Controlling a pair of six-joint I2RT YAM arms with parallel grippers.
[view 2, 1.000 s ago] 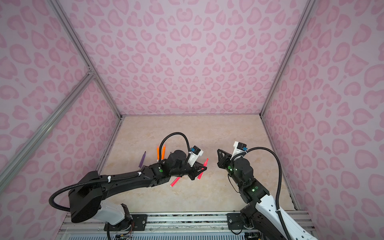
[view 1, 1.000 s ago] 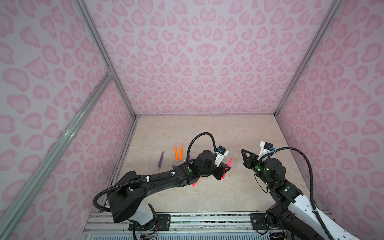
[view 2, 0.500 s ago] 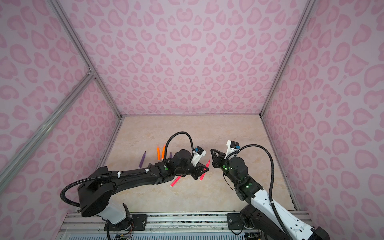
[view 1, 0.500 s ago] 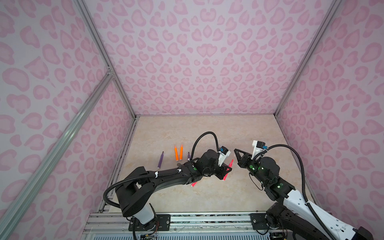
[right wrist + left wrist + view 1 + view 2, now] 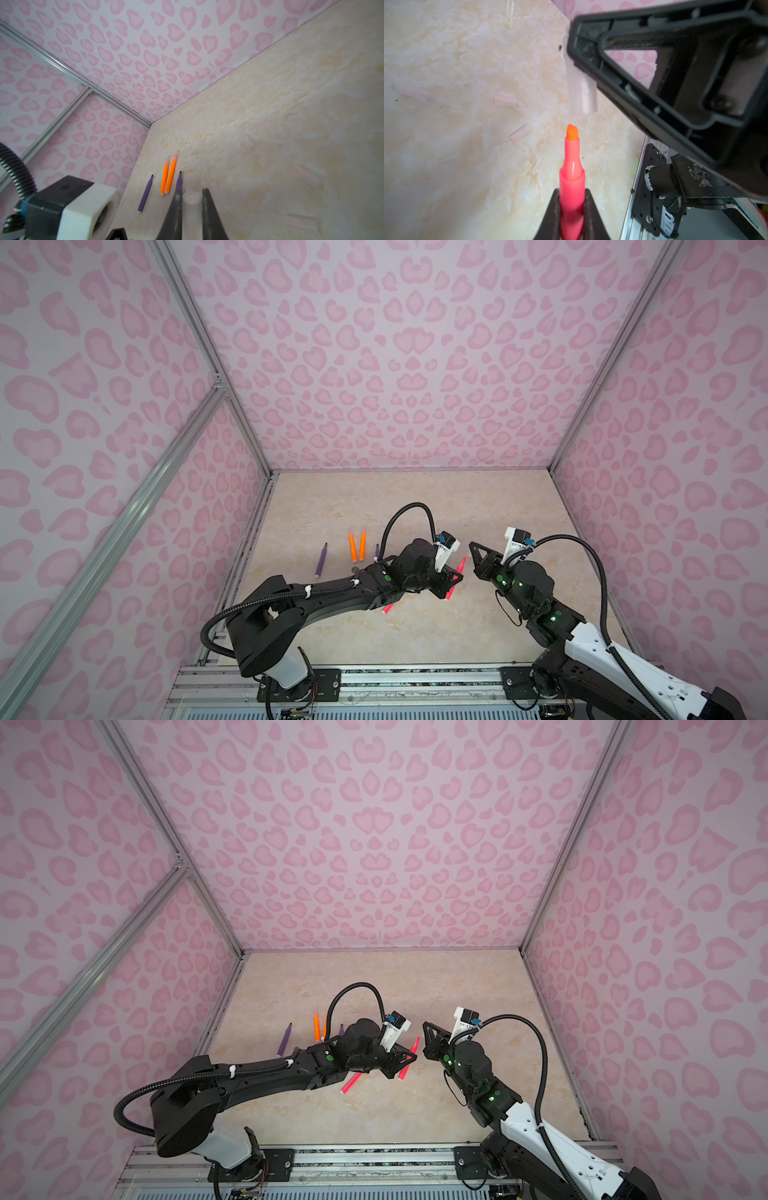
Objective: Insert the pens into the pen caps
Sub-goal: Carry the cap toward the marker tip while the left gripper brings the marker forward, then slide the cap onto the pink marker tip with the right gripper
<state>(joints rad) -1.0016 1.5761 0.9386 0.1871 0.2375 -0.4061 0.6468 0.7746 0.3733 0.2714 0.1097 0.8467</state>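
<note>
Broadly, the table lies open toward the far wall, with pink patterned walls closing three sides. Both arms meet near the middle, raised off the surface. The left gripper is clamped on a pink pen, its tip pointing away from the fingers. The right gripper is closed on a clear cap, with the open mouth turned toward that tip.

In the left wrist view the tip sits just short of the mouth, not yet inside, and the cap looks tilted off the pen's line. That is the main risk, as I judge it. A push from here could catch the tip on the rim, so the smooth cap twists in its grip or the pen slides back through the fingers.

Room is good toward the far wall and tighter by the right wall. A second pink pen lies partly under the left arm. Two orange pens and two purple pens rest well off to the left. Loose caps lie on the table under the meeting point, where a dropped piece could knock them.
</note>
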